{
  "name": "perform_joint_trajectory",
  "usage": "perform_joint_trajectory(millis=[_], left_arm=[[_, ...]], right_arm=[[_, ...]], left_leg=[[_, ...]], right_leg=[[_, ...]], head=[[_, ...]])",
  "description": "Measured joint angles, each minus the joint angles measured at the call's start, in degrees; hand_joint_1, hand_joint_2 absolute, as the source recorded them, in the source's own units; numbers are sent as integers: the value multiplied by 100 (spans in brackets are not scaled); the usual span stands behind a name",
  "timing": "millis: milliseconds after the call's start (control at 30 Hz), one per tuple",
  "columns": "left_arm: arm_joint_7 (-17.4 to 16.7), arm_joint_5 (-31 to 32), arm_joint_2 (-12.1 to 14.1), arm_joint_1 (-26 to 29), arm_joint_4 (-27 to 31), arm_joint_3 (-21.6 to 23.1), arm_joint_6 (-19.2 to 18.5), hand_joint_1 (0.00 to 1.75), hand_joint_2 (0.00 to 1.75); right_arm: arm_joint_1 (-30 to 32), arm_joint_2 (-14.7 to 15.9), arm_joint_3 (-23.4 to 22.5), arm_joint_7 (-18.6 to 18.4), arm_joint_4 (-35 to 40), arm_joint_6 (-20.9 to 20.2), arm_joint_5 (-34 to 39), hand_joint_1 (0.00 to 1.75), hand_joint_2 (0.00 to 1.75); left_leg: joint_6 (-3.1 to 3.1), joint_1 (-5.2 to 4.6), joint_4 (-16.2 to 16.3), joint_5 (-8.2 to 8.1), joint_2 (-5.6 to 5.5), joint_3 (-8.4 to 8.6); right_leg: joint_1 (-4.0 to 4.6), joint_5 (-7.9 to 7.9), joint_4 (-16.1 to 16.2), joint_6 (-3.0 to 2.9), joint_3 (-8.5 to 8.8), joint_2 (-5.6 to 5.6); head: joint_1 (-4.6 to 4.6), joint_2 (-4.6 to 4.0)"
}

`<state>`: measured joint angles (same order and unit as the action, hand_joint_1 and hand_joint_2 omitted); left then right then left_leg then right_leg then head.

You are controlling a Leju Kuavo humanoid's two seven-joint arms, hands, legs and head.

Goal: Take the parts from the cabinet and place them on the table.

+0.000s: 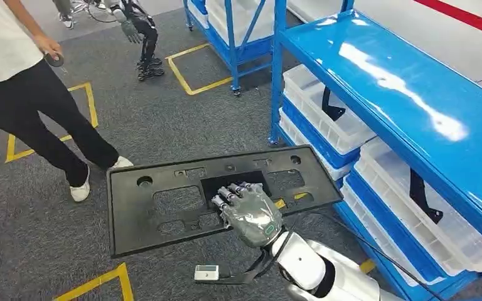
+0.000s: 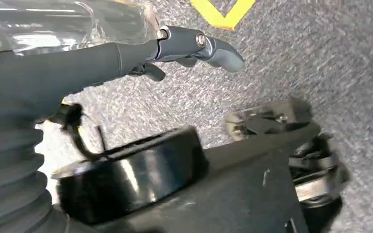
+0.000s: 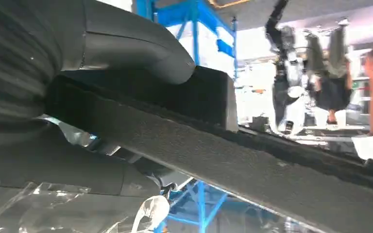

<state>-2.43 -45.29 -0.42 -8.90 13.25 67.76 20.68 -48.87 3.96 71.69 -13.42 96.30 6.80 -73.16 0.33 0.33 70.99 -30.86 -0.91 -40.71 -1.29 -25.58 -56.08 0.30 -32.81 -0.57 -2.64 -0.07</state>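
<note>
A large flat black plastic panel (image 1: 163, 200) with several cut-outs hangs level above the grey carpet in the head view. My right hand (image 1: 248, 210) grips it at its middle, fingers hooked into the rectangular opening. In the right wrist view the panel's edge (image 3: 252, 165) runs across the picture, clamped between the thumb (image 3: 126, 43) and the fingers below. My left hand (image 2: 175, 46) hangs over the carpet with its fingers stretched out and nothing in them. The blue cabinet (image 1: 401, 88) stands to my right.
White bins (image 1: 326, 119) fill the cabinet's lower shelves, two with a dark part in each. A person (image 1: 31, 106) in black trousers stands at the left. Another robot (image 1: 139, 31) and a second blue rack (image 1: 232, 37) are farther back. Yellow tape (image 1: 188, 69) marks the floor.
</note>
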Motion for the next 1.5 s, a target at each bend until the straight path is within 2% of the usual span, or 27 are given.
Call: perform_joint_trajectory(millis=[67,133,167,200,233,333,367,433,533,600,667,700,733,867,933,1000,1067,1100,1167,1200,1233,1267,1367,1400,1433,1467,1500], left_arm=[[0,11,0,-32,0,-2,4,0,175],[-13,33,0,-31,0,0,-6,0,175],[-28,33,0,-20,0,0,-18,0,175],[-33,53,2,-24,0,2,-33,0,175],[-39,61,2,-57,0,2,-63,0,175],[-81,70,13,-66,-2,2,-72,0,175],[-100,68,24,-51,-2,2,-72,0,175],[-107,74,33,-36,-2,2,-76,0,175],[-107,90,24,-69,-2,2,-85,0,175],[-114,90,20,-51,-2,2,-85,0,175],[-122,101,22,-40,-2,2,-70,0,175],[-122,107,22,-36,-2,2,-59,0,175],[-122,103,35,-40,-4,2,-41,0,175],[-140,114,35,20,-4,4,-46,0,175],[-133,125,42,10,-7,4,-46,0,175],[-103,136,35,-21,-7,4,-63,0,175],[-105,173,15,-66,-4,4,-63,0,175],[-109,195,4,-69,-4,4,-57,0,175],[-142,203,-6,-39,-4,11,-44,0,175],[-160,205,-11,-9,-4,18,-42,0,175],[-160,212,-13,10,-4,33,-46,0,175],[-190,218,-15,3,-4,46,-48,0,175],[-223,260,-11,27,-7,87,-63,0,175],[-234,267,-11,36,-7,87,-63,0,175],[-245,271,-15,29,-7,92,-63,0,175],[-275,277,-13,13,-7,96,-63,0,175],[-297,289,-15,9,-7,107,-61,0,175]], right_arm=[[20,2,2,11,2,0,-7,175,175],[18,2,2,17,20,0,-11,175,175],[16,0,0,15,39,-2,-17,175,175],[10,-2,0,15,50,0,-33,175,175],[10,2,0,15,52,0,-48,175,175],[32,13,0,-2,59,0,-59,175,175],[38,13,0,-2,61,0,-59,175,175],[60,28,0,-11,74,9,-63,175,175],[123,74,0,-11,81,9,-66,175,175],[184,85,2,-11,81,7,-63,175,175],[198,90,2,-11,83,7,-59,175,175],[199,92,2,-11,83,2,-59,175,175],[213,107,2,-9,81,-2,-55,175,175],[225,105,2,-11,94,-2,-50,175,175],[229,103,0,-37,96,-2,-41,175,175],[221,105,-2,-39,98,-2,-33,175,175],[230,107,-2,-46,96,-7,0,175,175],[229,107,-2,-50,96,-9,2,175,175],[227,107,-4,-66,101,-9,4,175,175],[227,107,-4,-70,114,-9,4,175,175],[226,107,-7,-70,122,-11,4,175,175],[226,107,-11,-72,131,-11,7,175,175],[238,107,-11,-92,142,-33,13,175,175],[245,113,-19,-101,146,-41,13,175,175],[250,127,-17,-105,146,-44,22,175,175],[253,129,-18,-105,170,-42,20,175,175],[254,144,-17,-105,173,-44,24,175,175]], left_leg=[[-13,16,331,-1,8,-182],[17,14,-433,429,64,209],[63,-6,-1053,702,186,518],[118,-55,-1529,829,443,750],[131,-137,-1641,760,509,784],[194,-169,-1645,786,314,725],[257,-117,-1733,842,252,806],[304,-91,-1767,872,163,833],[335,-89,-1762,867,-50,836],[328,-72,-1755,861,-209,850],[273,-25,-1702,823,-376,862],[216,-6,-1632,775,-445,850],[169,-37,-1579,744,-494,791],[116,11,-1572,755,-626,730],[60,-14,-1184,531,-177,579],[19,8,-216,92,-4,116],[27,11,454,-86,18,-215],[51,5,365,3,23,-174],[134,-36,-493,434,75,274],[196,-87,-1100,687,214,592],[260,-189,-1517,717,646,777],[272,-253,-1572,705,651,785],[303,-275,-1607,725,427,749],[334,-185,-1724,803,340,841],[344,-191,-1757,819,264,872],[381,-172,-1755,828,206,881],[389,-166,-1756,822,124,885]], right_leg=[[3,-17,0,-3,18,-139],[8,-46,0,8,62,-247],[8,-64,1,23,90,-298],[11,-76,8,39,111,-344],[47,-94,5,69,105,-392],[28,-103,42,142,133,-575],[28,-140,26,197,140,-543],[12,-435,-377,192,-15,-124],[12,-965,-1734,211,-688,50],[1,-732,-1646,228,-716,51],[-39,-159,-642,271,-273,111],[-95,12,-120,311,-52,311],[-64,-73,-125,315,-22,478],[-35,-36,-121,139,-47,221],[-38,-44,-111,63,-32,119],[-7,-59,-111,26,-23,-11],[22,-78,-111,7,-9,-164],[35,-90,-111,7,5,-224],[50,-118,-111,6,45,-338],[50,-132,-108,10,74,-388],[52,-139,-98,15,86,-430],[77,-149,-93,46,75,-476],[67,-166,-49,108,122,-687],[82,-241,-104,153,123,-652],[57,-333,-262,164,96,-290],[56,-554,-636,156,-67,-74],[63,-781,-1098,163,-290,22]], head=[[0,0],[2,0],[2,0],[2,0],[0,0],[2,0],[7,0],[9,0],[7,0],[7,0],[7,0],[9,0],[13,0],[6,0],[2,0],[2,0],[2,0],[2,0],[2,0],[2,0],[2,0],[2,0],[2,0],[5,0],[4,-2],[9,0],[7,0]])
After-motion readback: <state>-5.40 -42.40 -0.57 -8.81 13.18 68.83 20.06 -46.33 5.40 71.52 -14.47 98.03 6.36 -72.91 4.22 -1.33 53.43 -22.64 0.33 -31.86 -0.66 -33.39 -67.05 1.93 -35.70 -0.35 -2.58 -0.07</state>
